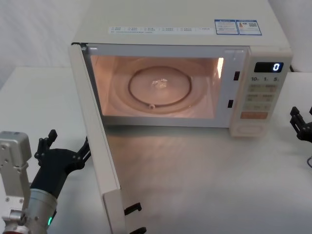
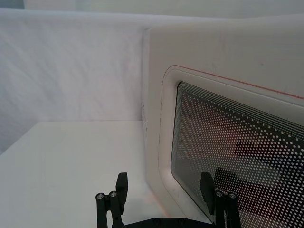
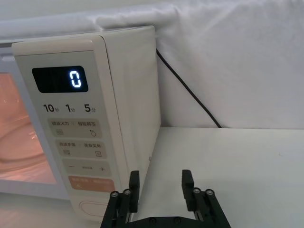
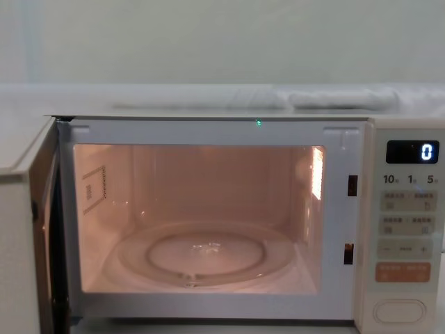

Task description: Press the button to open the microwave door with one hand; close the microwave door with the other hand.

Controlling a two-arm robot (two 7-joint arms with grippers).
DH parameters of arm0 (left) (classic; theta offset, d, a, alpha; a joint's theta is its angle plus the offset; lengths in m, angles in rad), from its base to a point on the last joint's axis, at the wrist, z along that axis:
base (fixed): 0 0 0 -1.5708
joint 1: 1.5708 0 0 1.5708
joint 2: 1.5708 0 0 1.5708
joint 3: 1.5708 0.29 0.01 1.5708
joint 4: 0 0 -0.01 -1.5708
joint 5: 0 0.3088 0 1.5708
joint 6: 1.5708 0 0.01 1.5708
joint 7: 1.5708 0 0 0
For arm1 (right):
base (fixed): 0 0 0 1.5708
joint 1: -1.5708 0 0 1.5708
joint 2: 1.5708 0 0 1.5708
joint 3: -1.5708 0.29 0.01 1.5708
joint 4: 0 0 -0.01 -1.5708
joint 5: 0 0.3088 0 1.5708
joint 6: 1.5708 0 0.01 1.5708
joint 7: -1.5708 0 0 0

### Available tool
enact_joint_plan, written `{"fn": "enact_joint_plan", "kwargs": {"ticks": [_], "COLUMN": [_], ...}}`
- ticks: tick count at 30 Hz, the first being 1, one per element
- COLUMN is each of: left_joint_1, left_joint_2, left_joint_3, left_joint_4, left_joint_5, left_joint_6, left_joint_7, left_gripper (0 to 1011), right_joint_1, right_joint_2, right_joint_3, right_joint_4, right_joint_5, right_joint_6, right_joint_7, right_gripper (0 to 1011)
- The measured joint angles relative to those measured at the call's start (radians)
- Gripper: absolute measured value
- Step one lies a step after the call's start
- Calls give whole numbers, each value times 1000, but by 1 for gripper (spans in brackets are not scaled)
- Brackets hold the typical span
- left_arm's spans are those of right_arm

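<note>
The microwave door (image 1: 97, 146) stands wide open, swung out toward me edge-on, and the lit cavity with its glass turntable (image 1: 161, 87) is exposed. My left gripper (image 1: 66, 148) is open on the outer side of the door, near its free end. In the left wrist view the door's dark dotted window (image 2: 237, 152) is right beside my open left gripper (image 2: 164, 190), and one fingertip (image 2: 206, 186) overlaps it. My right gripper (image 1: 300, 124) hangs open to the right of the control panel. In the right wrist view the right gripper (image 3: 160, 183) is beside the oval door button (image 3: 92, 209).
The control panel (image 4: 407, 229) reads 0 on its display (image 3: 71, 79). A black power cord (image 3: 190, 85) runs down behind the microwave's right side. White table surface spreads in front of the oven (image 1: 195, 185) and on both sides; a white cloth backdrop stands behind.
</note>
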Motion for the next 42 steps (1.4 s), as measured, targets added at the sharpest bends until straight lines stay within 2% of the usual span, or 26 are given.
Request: {"fn": "enact_joint_plan", "kwargs": {"ticks": [1, 3, 4, 7, 8, 16, 42], "left_joint_1": [0, 0, 0, 0, 0, 0, 0], "left_joint_2": [0, 0, 0, 0, 0, 0, 0], "left_joint_3": [0, 0, 0, 0, 0, 0, 0], "left_joint_4": [0, 0, 0, 0, 0, 0, 0], "left_joint_5": [0, 0, 0, 0, 0, 0, 0], "left_joint_6": [0, 0, 0, 0, 0, 0, 0], "left_joint_7": [0, 0, 0, 0, 0, 0, 0], "left_gripper": [1001, 1001, 1001, 1001, 1001, 1001, 1001], "right_joint_1": [0, 0, 0, 0, 0, 0, 0], "right_joint_2": [0, 0, 0, -1, -1, -1, -1], "right_joint_3": [0, 0, 0, 0, 0, 0, 0], "right_joint_4": [0, 0, 0, -1, -1, -1, -1], "right_joint_5": [0, 0, -1, -1, -1, -2, -2], "right_joint_6": [0, 0, -1, -1, -1, -1, -1], "right_joint_7": [0, 0, -1, -1, -1, -2, -2], "right_gripper": [588, 627, 685, 742, 807, 1001, 1002]}}
